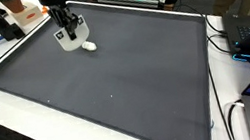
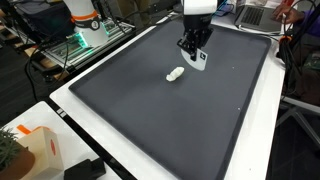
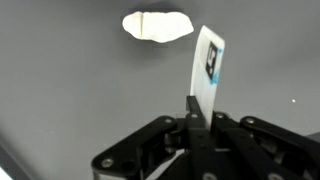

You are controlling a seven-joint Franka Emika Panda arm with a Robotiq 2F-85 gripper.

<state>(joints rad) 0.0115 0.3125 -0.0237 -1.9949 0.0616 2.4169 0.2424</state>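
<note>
1. Looking through the wrist view, you have the pincer (image 3: 192, 108) clenched on a small white card (image 3: 207, 60), its fingers pinching the card's lower edge.
2. The card stands nearly upright between the fingers, leaning a little to one side. It carries a dark printed mark on its face.
3. In an exterior view the pincer points straight down, low over the far part of the dark grey mat (image 1: 108, 93). The card shows as a white patch at the fingertips.
4. You cannot tell from any view whether the card touches the mat or hangs just clear of it.
5. A white lump (image 3: 157, 25) lies on the mat just beside the pincer, apart from both the card and the fingers. In the wrist view it sits past the card's free end and a little to the side.
6. The lump is small, pale and rounded, and it lies flat on the mat with nothing else near it.
7. The mat covers most of the white table (image 2: 100, 145), whose bare border shows around its edges.
</note>
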